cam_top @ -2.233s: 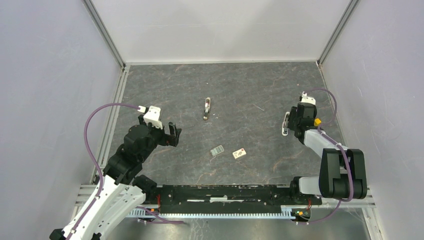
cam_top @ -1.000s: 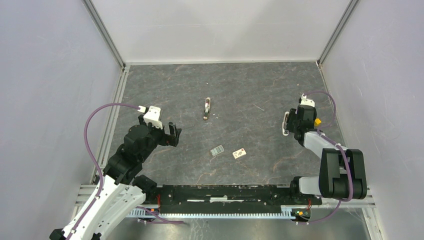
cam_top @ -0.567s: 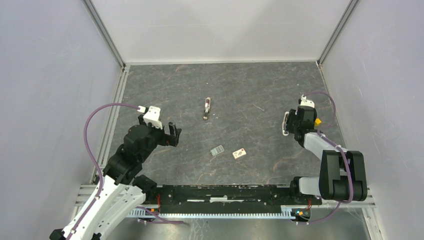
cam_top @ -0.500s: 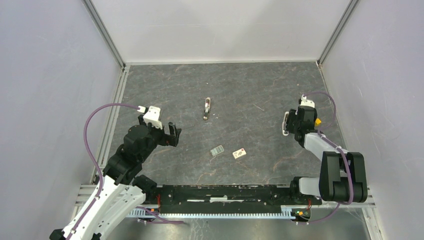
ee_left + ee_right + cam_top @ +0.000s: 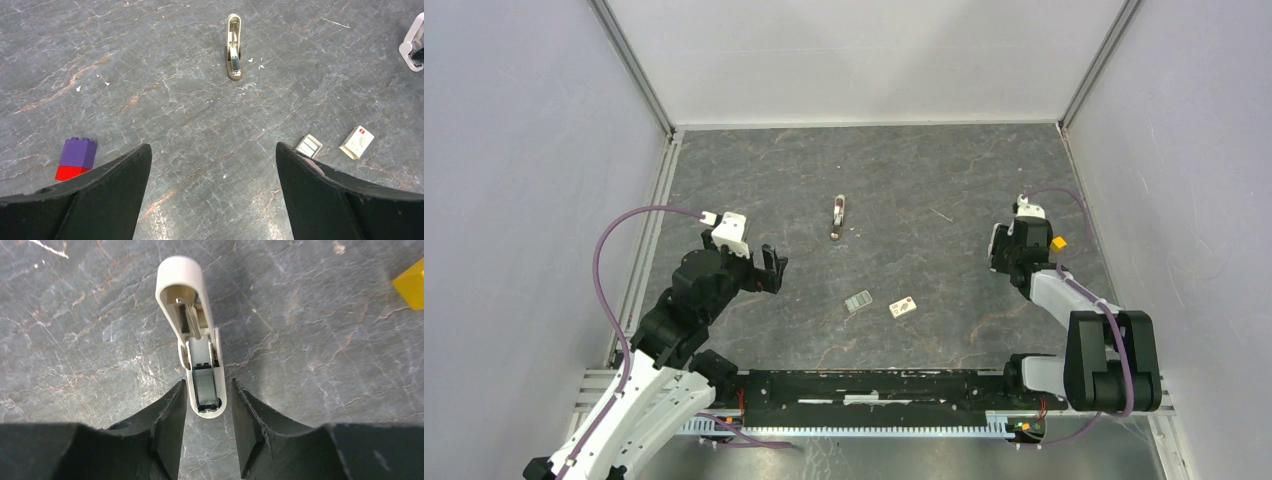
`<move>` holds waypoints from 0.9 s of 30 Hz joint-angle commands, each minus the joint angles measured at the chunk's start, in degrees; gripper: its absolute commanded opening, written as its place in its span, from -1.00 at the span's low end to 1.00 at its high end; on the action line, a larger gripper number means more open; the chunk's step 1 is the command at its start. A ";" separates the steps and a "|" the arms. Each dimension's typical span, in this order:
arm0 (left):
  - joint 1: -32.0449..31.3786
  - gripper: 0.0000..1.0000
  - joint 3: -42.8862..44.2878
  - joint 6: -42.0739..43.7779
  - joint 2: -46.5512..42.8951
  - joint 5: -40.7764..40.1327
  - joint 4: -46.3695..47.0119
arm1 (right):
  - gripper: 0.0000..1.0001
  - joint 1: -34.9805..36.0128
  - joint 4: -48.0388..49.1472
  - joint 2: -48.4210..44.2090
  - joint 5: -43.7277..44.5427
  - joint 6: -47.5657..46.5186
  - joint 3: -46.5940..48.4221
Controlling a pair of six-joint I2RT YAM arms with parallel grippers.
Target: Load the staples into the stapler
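The stapler (image 5: 197,355) is a cream body lying open-side up on the table, its metal channel showing; from above it sits at the right (image 5: 995,245). My right gripper (image 5: 208,385) straddles its near end, jaws narrowly apart with slim gaps to the body, gripping nothing. The staples lie mid-table: a small white box with red print (image 5: 903,307) (image 5: 357,142) and a flat grey strip (image 5: 858,301) (image 5: 308,146) beside it. My left gripper (image 5: 212,146) hangs wide open and empty above the table at the left (image 5: 771,268), well away from them.
A small beige-and-metal stapler-like piece (image 5: 838,217) (image 5: 233,47) lies at mid-table farther back. A yellow cube (image 5: 1058,242) (image 5: 410,282) sits just right of my right gripper. A purple-and-red brick (image 5: 76,158) lies under my left arm. Enclosure walls ring the table.
My right gripper has shifted slightly left and back toward me, coming closer over the stapler. The left arm and the staples have not moved.
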 commanded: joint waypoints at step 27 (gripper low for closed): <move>0.30 0.60 8.73 -24.03 25.85 17.80 8.03 | -0.73 16.74 7.47 6.56 -6.28 -8.02 3.17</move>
